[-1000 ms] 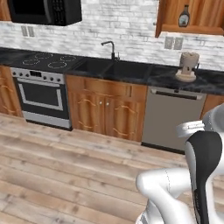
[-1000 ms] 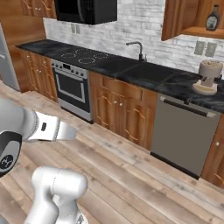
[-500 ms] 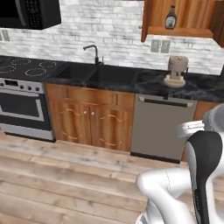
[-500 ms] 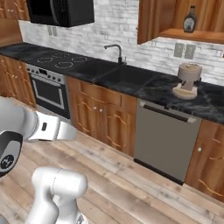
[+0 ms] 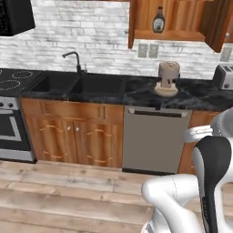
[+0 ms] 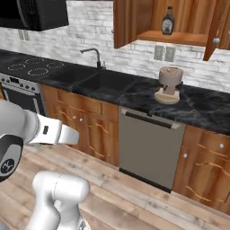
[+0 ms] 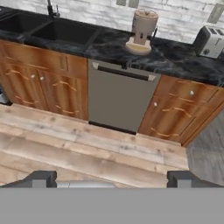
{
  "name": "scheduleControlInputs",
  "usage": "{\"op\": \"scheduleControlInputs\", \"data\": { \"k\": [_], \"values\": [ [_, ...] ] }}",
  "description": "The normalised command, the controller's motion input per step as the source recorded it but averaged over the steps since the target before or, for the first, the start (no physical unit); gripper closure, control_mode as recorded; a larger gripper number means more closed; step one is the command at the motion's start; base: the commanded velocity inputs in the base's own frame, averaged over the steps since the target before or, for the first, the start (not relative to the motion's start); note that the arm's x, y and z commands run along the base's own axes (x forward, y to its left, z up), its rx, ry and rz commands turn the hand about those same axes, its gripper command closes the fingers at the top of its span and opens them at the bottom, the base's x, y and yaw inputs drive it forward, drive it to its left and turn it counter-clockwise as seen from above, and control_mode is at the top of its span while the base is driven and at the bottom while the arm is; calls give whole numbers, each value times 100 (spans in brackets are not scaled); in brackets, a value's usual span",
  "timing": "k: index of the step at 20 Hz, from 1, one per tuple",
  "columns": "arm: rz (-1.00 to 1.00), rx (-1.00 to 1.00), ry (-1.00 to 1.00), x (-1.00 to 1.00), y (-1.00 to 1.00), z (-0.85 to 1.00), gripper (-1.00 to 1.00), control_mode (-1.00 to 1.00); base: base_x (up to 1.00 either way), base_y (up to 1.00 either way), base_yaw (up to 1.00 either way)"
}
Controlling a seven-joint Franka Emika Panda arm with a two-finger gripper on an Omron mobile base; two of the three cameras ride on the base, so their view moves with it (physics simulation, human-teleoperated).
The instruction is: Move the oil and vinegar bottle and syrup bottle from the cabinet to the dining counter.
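Note:
The syrup bottle (image 5: 158, 20) (image 6: 168, 21), narrow-necked and dark brown with a black cap, stands on the shelf of the open wooden wall cabinet (image 5: 182, 18) (image 6: 148, 20). The cabinet's right door (image 5: 217, 25) hangs swung out. My gripper (image 7: 113, 179) is open and holds nothing; its dark fingertips (image 7: 41, 178) sit wide apart at the bottom of the hand view, pointing at the floor and lower cabinets well below the shelf. The oil and vinegar bottle and the dining counter are out of view.
A beige appliance (image 5: 167, 78) (image 6: 169, 84) (image 7: 142, 30) stands on the black counter (image 5: 136, 93) under the cabinet, with a toaster (image 5: 224, 76) (image 7: 209, 41) to its right. The sink (image 5: 77, 84) lies to the left, the dishwasher (image 5: 154, 139) (image 7: 120, 98) below. Wooden floor in front.
The whole scene has slid left in both base views, so the base has driven to the right. The open cabinet with the syrup bottle is now closer. The gripper stays open.

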Motion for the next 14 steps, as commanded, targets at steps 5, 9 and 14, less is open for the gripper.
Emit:
{"op": "scheduleControlInputs", "data": {
  "k": [5, 9, 14],
  "values": [
    [0, 0, 0, 0, 0, 0, -100, 100, 61, 0, -27],
    [0, 0, 0, 0, 0, 0, -100, 100, 65, 6, -24],
    [0, 0, 0, 0, 0, 0, -100, 100, 65, 16, -19]
  ]
}}
